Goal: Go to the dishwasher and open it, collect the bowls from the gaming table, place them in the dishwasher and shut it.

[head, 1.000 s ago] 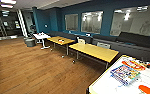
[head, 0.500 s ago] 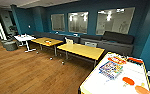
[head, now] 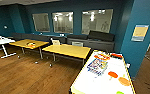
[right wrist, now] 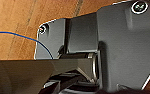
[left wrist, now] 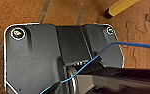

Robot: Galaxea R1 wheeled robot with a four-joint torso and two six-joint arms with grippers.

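Whether either claw is spread or pressed together cannot be told: both wrist views look past the robot's own dark plate and a thin blue cable (left wrist: 131,45) down onto the brown wooden plank floor (left wrist: 66,12). From that the arms seem to hang low at the robot's sides, carrying nothing that shows. A yellow square table leg with a black foot (left wrist: 118,7) stands near the left arm.

Over the last second the whole head view has swung, so the camera has turned with the robot. The waist-high gaming table with glossy white top and yellow sides (head: 91,85) now lies farther left, toward the lower centre, at about the same size. On it sit the small shallow round bowls, one orange-red (head: 113,74) and one paler orange (head: 124,81), beside a flat colourful printed box (head: 98,66).

This suggests the robot is turning toward it for the collecting step. Farther off stand two yellow-topped tables (head: 68,50) and a dark sofa (head: 101,36) under the windows.
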